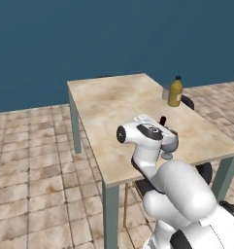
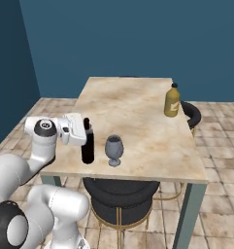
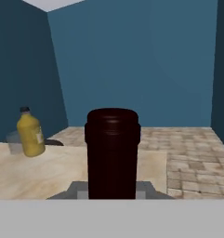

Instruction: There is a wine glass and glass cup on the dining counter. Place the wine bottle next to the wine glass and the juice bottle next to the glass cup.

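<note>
Right base view: wine bottle (image 2: 88,148) upright within end effector (image 2: 87,129).

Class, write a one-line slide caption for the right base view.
Gripper shut on the upright wine bottle beside the wine glass on the dining counter; juice bottle at the right edge.

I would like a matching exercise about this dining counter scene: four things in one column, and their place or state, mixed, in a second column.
Things:
1. wine bottle
2. wine glass
3. juice bottle
4. glass cup

Places or states:
A. at the right edge of the dining counter, yellow with a black cap
B. held upright by the gripper
C. low and see-through, next to the yellow bottle
D. stands free, beside the dark bottle

Pairs: 1-B, 2-D, 3-A, 4-C
</note>
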Controlling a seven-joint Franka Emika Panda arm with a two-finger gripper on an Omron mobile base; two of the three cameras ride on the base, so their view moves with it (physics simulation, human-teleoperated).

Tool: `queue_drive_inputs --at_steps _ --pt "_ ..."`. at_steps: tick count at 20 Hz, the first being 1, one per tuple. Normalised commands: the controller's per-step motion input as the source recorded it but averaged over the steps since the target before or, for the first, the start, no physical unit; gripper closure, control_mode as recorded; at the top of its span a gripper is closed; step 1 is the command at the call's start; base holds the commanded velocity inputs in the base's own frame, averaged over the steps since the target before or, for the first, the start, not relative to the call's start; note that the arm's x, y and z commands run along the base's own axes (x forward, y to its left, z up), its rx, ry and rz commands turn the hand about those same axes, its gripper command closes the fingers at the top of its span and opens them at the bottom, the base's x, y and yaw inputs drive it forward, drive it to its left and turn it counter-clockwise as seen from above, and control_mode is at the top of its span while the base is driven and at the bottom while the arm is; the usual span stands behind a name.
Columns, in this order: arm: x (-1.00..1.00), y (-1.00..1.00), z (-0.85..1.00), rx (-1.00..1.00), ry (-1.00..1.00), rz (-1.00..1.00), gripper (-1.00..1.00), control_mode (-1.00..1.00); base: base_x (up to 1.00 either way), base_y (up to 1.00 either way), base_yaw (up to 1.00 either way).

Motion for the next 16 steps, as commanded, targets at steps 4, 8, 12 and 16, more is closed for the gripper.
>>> queue_drive_inputs --at_steps 4,8,12,16 --pt "0.05 0.00 -0.16 0.06 -0.14 0.00 1.00 -1.00 0.00 0.00 0.00" --pt "0.12 -0.01 -0.11 -0.01 -0.05 -0.01 1.00 -1.00 0.00 0.00 0.00" --pt "0.18 0.00 -0.03 -0.06 0.00 -0.01 1.00 -1.00 0.00 0.00 0.00" --pt "0.18 0.00 -0.01 -0.06 0.00 0.00 1.00 -1.00 0.00 0.00 0.00"
